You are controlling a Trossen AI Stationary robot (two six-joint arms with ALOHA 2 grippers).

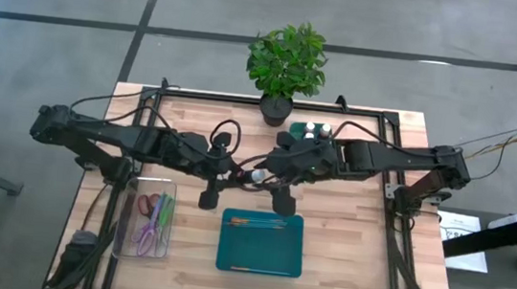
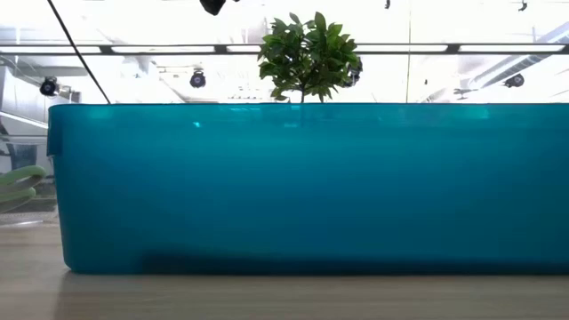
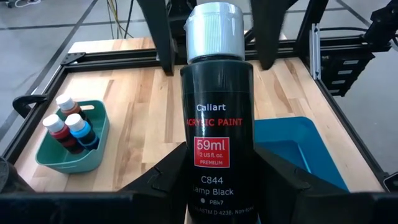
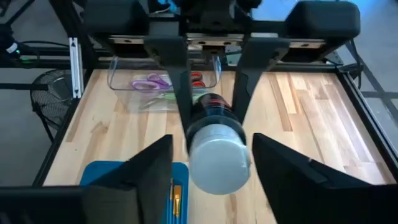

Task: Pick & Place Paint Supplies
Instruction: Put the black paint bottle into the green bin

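Label readable on black paint bottle (image 3: 216, 134): "Callart", "ACRYLIC PAINT", "59ml", "C844 Lamp Black". Clamped by body in left gripper (image 3: 217, 180); white cap (image 4: 217, 155) between half-open fingers of right gripper (image 4: 211, 171), contact unclear. Beyond left gripper, small green bin (image 3: 71, 152) with three capped bottles. Below both grippers, teal tray (image 1: 260, 244) with brushes (image 1: 255, 223).
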